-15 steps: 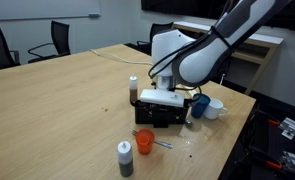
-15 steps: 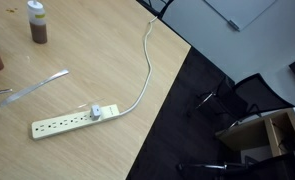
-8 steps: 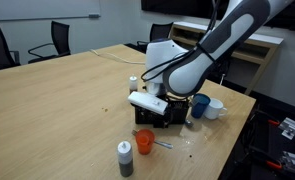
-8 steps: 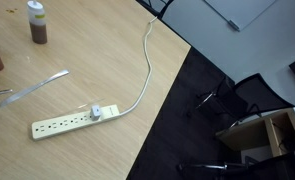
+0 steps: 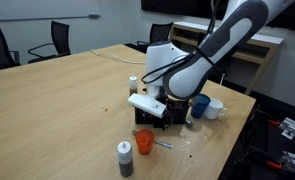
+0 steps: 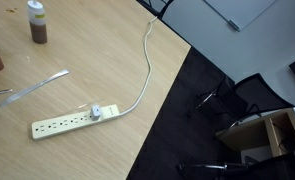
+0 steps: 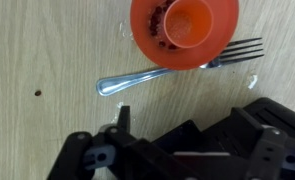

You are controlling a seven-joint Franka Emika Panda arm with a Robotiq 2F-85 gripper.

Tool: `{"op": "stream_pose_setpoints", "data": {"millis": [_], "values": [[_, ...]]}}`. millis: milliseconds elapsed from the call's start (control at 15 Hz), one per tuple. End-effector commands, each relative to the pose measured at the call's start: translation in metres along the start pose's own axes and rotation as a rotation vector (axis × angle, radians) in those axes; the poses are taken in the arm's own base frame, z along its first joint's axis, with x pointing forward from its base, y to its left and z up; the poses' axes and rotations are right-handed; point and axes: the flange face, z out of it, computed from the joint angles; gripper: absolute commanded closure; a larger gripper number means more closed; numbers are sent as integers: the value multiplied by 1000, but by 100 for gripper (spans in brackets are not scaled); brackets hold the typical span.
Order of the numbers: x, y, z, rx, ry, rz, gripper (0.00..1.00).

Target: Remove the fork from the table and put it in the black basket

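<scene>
Fork point(image 7: 137, 78) lies flat on worktop point(image 7: 37, 50), not yet picked up. In wrist view an orange cup point(image 7: 184, 30) hides its neck, so only the handle & tines show; can't tell if cup touches it or just stands beside. Basket point(image 5: 173, 118) is near, just behind fork. Claw point(image 5: 147, 106) hovers by basket's front, above fork; it is wide open. Risks, imo: coming down close to the cup could tip it or shove it onto fork. Fork is thin & flat, so pinch may slip or skate it away. An end grip lets tines swing, maybe snagging basket's side or handle at drop.
</scene>
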Motion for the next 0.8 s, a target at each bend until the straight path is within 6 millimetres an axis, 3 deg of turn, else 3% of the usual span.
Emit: {"op": "stream_pose_setpoints", "data": {"millis": [0,400,733], "values": [[-8,-4,11,24,41,137,0],[-31,-12,30,78,37,322,0],[-30,-6,31,42,33,290,0]]}}
